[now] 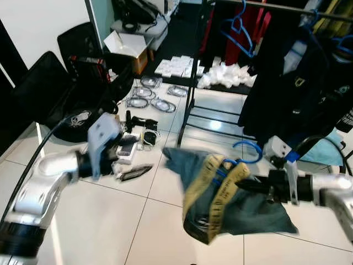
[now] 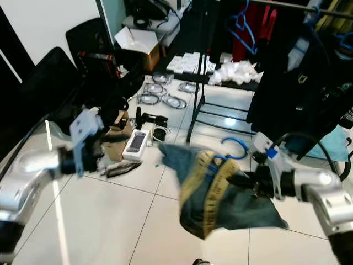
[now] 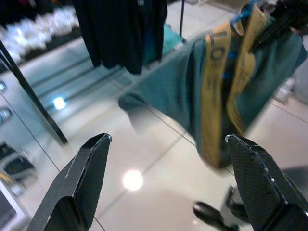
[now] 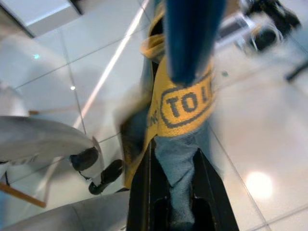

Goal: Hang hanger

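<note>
Right claw point(image 1: 246, 186) grips blue hanger point(image 1: 246, 153) draped with teal garment point(image 1: 231, 201).

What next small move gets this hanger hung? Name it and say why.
Probably raise the right gripper toward the clothes rail. It is shut on the blue hanger and teal garment, held low over the floor, well below the rail. The left gripper is open and apart from the garment.

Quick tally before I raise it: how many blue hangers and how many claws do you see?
Blue hangers: 4 — one in the right claw carrying the teal garment, hook at; three on the rail.
Claws: 2 — right, and left claw, open.
Total: 6
</note>
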Motion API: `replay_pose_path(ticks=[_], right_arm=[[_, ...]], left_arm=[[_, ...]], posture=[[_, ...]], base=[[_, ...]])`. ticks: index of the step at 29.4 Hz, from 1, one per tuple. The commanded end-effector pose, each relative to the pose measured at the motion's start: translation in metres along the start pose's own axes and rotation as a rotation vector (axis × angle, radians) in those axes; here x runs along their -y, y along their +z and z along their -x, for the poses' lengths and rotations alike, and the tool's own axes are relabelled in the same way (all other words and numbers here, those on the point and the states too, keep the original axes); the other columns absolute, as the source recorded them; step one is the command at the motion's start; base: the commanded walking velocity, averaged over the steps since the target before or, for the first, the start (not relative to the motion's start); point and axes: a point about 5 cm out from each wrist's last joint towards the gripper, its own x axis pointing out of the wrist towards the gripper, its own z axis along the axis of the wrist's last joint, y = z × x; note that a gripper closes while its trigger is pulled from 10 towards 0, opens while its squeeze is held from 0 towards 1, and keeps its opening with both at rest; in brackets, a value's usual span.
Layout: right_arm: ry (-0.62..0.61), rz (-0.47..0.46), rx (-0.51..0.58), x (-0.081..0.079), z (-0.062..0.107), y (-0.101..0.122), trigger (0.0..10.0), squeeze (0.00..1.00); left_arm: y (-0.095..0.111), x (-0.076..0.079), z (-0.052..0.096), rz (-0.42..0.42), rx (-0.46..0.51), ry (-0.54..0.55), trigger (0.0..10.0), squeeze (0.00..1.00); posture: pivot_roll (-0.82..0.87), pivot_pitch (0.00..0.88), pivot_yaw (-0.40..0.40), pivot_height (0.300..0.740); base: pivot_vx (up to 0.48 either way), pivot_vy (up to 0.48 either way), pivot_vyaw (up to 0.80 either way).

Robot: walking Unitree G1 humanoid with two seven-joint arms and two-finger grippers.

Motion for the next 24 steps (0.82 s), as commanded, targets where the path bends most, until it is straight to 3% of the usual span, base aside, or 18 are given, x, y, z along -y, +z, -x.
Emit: replay_pose_path(ticks=[1, 3, 4, 5, 9, 11, 12, 13, 16, 17, 20, 22, 24], right_arm=[[-0.062, -0.001, 0.020, 0.005, 0.002, -0.002, 0.0, 0.00], [-0.077, -0.024, 0.018, 0.004, -0.002, -0.008, 0.0, 0.00], [-0.085, -0.043, 0.015, 0.002, -0.005, -0.013, 0.0, 0.00], [-0.088, -0.055, 0.015, 0.001, -0.008, -0.016, 0.0, 0.00], [-0.111, -0.068, 0.015, 0.002, -0.010, -0.019, 0.0, 0.00], [-0.272, -0.124, 0.031, 0.011, -0.017, -0.035, 0.0, 0.00], [-0.272, -0.124, 0.031, 0.011, -0.017, -0.035, 0.0, 0.00], [-0.443, -0.220, 0.101, 0.014, -0.023, -0.055, 4.7, 0.00], [-0.478, -0.243, 0.118, 0.014, -0.024, -0.059, 4.7, 0.00], [-0.571, -0.249, 0.117, 0.011, -0.026, -0.071, 10.0, 0.00], [-0.812, -0.255, 0.086, -0.004, -0.024, -0.108, 10.0, 0.00], [-0.833, -0.269, 0.084, -0.009, -0.023, -0.114, 10.0, 0.00], [-0.897, -0.323, 0.086, -0.027, -0.022, -0.133, 10.0, 0.00]], left_arm=[[-0.012, 0.008, 0.003, 0.004, -0.061, -0.041, 10.0, 1.00], [-0.024, 0.017, 0.003, 0.019, -0.099, -0.063, 10.0, 1.00], [-0.033, 0.024, 0.002, 0.049, -0.115, -0.079, 10.0, 0.20], [-0.038, 0.028, 0.000, 0.071, -0.118, -0.084, 10.0, 0.00], [-0.047, 0.027, -0.001, 0.082, -0.142, -0.052, 10.0, 0.00], [-0.075, 0.021, 0.000, 0.146, -0.207, 0.135, 10.0, 0.00], [-0.075, 0.021, 0.000, 0.146, -0.207, 0.135, 10.0, 0.00], [-0.104, 0.015, 0.009, 0.261, -0.226, 0.415, 10.0, 0.00], [-0.111, 0.015, 0.012, 0.289, -0.228, 0.476, 10.0, 0.00], [-0.125, 0.024, 0.019, 0.357, -0.241, 0.571, 10.0, 0.00], [-0.156, 0.062, 0.036, 0.544, -0.265, 0.790, 10.0, 0.00], [-0.159, 0.069, 0.038, 0.571, -0.259, 0.814, 10.0, 0.00], [-0.163, 0.093, 0.046, 0.584, -0.243, 0.907, 10.0, 0.00]], posture=[[-0.04, 0.154, -0.004, 0.740], [-0.04, 0.156, -0.006, 0.740], [-0.04, 0.156, -0.006, 0.740], [-0.04, 0.156, -0.005, 0.740], [-0.04, 0.156, -0.004, 0.740], [-0.04, 0.157, -0.001, 0.740], [-0.04, 0.157, -0.001, 0.740], [-0.04, 0.158, 0.002, 0.740], [-0.04, 0.158, 0.002, 0.740], [-0.04, 0.159, 0.002, 0.740], [-0.04, 0.163, -0.004, 0.740], [-0.04, 0.163, -0.004, 0.740], [-0.03, 0.167, -0.003, 0.740]], base=[[0.000, 0.000, 0.00], [0.000, 0.000, 0.00], [0.000, 0.000, 0.00], [0.000, 0.000, 0.00], [0.000, 0.000, 0.00], [0.000, 0.000, 0.00], [0.000, 0.000, 0.00], [0.000, 0.000, 0.00], [0.000, 0.000, 0.00], [0.000, 0.000, 0.00], [0.000, 0.000, 0.00], [0.000, 0.000, 0.00], [0.127, 0.000, 0.00]])
